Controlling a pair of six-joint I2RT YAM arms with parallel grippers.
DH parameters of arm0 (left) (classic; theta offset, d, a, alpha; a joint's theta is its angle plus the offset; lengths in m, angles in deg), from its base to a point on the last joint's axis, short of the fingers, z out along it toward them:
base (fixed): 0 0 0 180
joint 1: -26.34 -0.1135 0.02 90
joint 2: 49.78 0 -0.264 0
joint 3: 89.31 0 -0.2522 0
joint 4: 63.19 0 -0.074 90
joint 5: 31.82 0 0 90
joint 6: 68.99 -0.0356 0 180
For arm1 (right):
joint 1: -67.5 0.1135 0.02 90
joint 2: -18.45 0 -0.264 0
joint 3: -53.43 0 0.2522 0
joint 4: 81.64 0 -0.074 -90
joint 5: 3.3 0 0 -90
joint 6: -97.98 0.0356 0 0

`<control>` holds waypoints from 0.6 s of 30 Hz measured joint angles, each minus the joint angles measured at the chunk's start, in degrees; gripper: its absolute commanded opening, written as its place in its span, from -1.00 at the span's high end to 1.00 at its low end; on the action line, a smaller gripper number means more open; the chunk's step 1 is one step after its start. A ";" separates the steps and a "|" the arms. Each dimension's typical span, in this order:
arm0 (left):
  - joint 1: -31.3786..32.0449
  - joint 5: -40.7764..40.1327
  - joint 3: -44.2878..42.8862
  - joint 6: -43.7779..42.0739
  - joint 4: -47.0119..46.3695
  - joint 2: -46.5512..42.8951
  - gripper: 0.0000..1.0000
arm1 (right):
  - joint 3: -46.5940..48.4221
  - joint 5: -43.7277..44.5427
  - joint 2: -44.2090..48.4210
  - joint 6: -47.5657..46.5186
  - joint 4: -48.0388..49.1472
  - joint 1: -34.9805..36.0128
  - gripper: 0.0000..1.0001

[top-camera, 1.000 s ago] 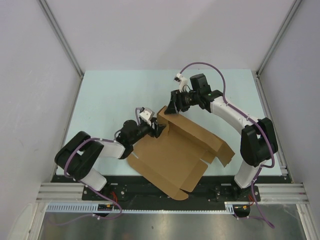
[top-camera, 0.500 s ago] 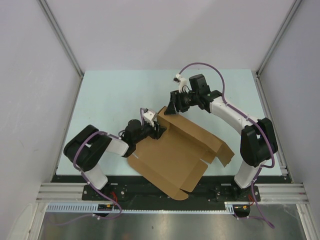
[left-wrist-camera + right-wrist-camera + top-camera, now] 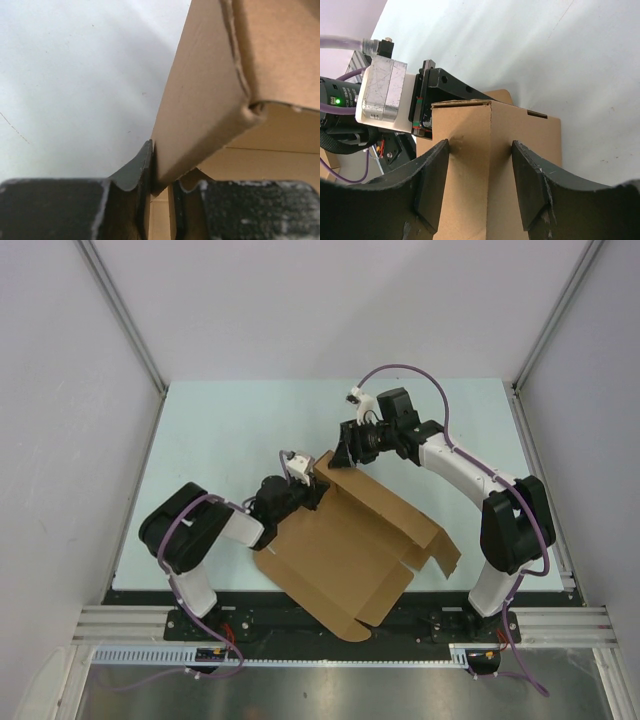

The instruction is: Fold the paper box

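Bottom of top view: alu rail (image 3: 340, 623) w/ both arm bases. Just above it, the paper box (image 3: 345, 555) lies mostly flat on the pale table (image 3: 220, 430), centre frame, near corner reaching over the black base strip (image 3: 270, 612). Upper-left corner of the box is folded upright. Left gripper (image 3: 313, 490) pinches that raised flap, cardboard edge clamped between its fingers (image 3: 141, 167). Just beyond, right gripper (image 3: 347, 453) is spread wide, straddling the upright corner; cardboard blocks the middle of its wrist cam. Purple cable (image 3: 410, 370) loops over the right arm.
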 measured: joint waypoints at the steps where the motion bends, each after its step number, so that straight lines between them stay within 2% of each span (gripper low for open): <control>1: 0.11 -0.44 0.00 0.02 0.00 0.00 0.74 | 0.04 0.07 0.00 0.00 0.00 0.04 -0.13; 6: 1.07 -3.19 0.00 -0.02 -0.07 -0.02 0.86 | 0.04 0.70 0.00 0.02 0.07 0.22 -0.13; 14: 3.65 -11.26 -0.31 -3.32 2.40 -1.25 0.83 | 0.15 3.43 0.46 0.00 -0.31 0.57 -0.18; 17: 4.61 -14.91 -1.36 -4.11 4.92 -1.75 0.89 | 0.15 5.68 0.98 -0.02 -0.37 0.74 -0.18; 18: 4.83 -15.96 -1.66 -4.37 5.42 -1.75 0.97 | 0.15 6.38 1.18 -0.02 -0.37 0.81 -0.18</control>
